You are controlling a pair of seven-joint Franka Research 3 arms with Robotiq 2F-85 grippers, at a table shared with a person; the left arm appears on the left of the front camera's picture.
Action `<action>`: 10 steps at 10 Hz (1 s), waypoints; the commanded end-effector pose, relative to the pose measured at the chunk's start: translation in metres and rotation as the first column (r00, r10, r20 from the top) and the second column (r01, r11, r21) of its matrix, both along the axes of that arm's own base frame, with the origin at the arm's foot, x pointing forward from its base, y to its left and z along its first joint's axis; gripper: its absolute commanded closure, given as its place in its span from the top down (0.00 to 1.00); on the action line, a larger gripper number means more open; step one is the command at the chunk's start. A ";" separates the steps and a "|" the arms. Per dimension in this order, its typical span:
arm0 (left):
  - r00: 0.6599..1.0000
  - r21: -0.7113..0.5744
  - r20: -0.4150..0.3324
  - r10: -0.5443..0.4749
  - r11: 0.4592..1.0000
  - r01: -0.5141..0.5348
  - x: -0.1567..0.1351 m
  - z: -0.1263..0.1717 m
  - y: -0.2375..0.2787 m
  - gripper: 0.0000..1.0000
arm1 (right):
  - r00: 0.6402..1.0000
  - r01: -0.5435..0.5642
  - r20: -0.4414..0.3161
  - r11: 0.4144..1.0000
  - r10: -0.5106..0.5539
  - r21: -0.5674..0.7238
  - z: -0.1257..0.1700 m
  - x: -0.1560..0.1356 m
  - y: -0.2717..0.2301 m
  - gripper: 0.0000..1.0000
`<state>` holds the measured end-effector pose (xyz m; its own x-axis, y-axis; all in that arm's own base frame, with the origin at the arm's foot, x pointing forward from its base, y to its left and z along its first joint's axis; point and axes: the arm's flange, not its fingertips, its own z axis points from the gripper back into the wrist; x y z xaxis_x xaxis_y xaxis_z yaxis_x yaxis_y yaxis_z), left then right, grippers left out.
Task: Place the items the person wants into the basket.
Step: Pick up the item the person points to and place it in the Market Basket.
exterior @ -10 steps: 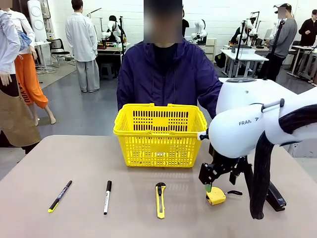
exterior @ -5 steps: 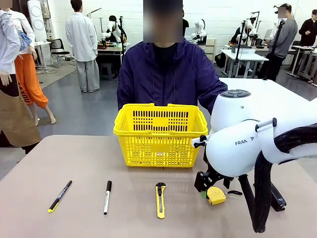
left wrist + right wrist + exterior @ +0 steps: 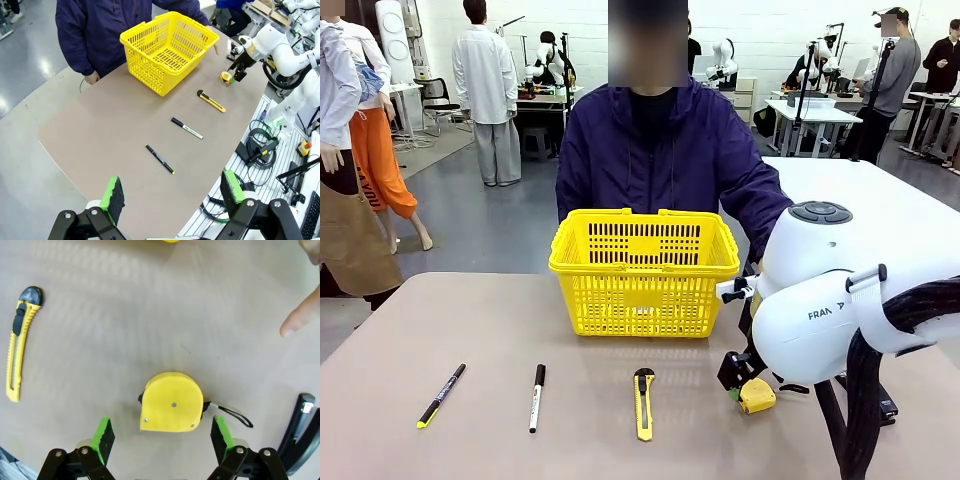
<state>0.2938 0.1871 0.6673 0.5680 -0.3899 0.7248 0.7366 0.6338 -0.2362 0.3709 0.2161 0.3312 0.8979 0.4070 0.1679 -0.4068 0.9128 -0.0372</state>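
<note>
**Right pincer straddles the tape measure, jaws wide**

The right pincer (image 3: pixel 162 436) hangs low over the desk (image 3: pixel 520 330), fully spread, with one green pad (image 3: pixel 104 437) either side of the tape measure (image 3: pixel 171 402) and neither touching it. That straddle looks like the set-up for a grasp across the flat-lying case.

A person's finger (image 3: pixel 299 322) reaches in at about two o'clock from the tape measure, well apart from it. It is probably marking this item as wanted.

The tape measure lies on its side: a small yellow case, rounded on top and square at the base, with a centre rivet, two corner screws and a thin black wrist cord trailing toward four o'clock. From the basket (image 3: pixel 642 290) it sits at roughly four o'clock, on bare desk.

The utility knife (image 3: pixel 20 340) lies at ten o'clock from the tape measure, and the black stapler (image 3: pixel 300 432) at four o'clock. The marker (image 3: pixel 536 397) and the pen (image 3: pixel 441 395) lie further along toward nine.

The left pincer (image 3: pixel 172 190) is spread too, holding nothing, high above the desk, likely parked out of the way.
</note>
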 end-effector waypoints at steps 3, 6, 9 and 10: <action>1.000 -0.010 0.016 -0.018 1.000 0.018 -0.001 0.001 0.001 1.00 | 0.998 -0.038 0.044 0.998 0.036 0.041 -0.021 0.012 -0.010 1.00; 1.000 -0.010 0.016 -0.018 1.000 0.018 -0.001 0.001 0.001 1.00 | 0.999 -0.037 0.023 0.998 0.036 0.051 -0.031 0.019 -0.014 1.00; 1.000 -0.010 0.016 -0.018 1.000 0.018 -0.001 0.001 0.001 1.00 | 0.998 -0.055 -0.018 0.997 0.056 0.050 -0.036 0.020 -0.009 1.00; 1.000 -0.010 0.016 -0.018 1.000 0.018 -0.001 0.001 0.001 1.00 | 0.998 -0.057 -0.025 0.997 0.059 0.047 -0.036 0.019 -0.008 1.00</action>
<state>0.2938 0.1872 0.6673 0.5680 -0.3899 0.7248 0.7366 0.6338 -0.2363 0.3878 0.2051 0.2948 0.8792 0.4436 0.1737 -0.4487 0.8936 -0.0109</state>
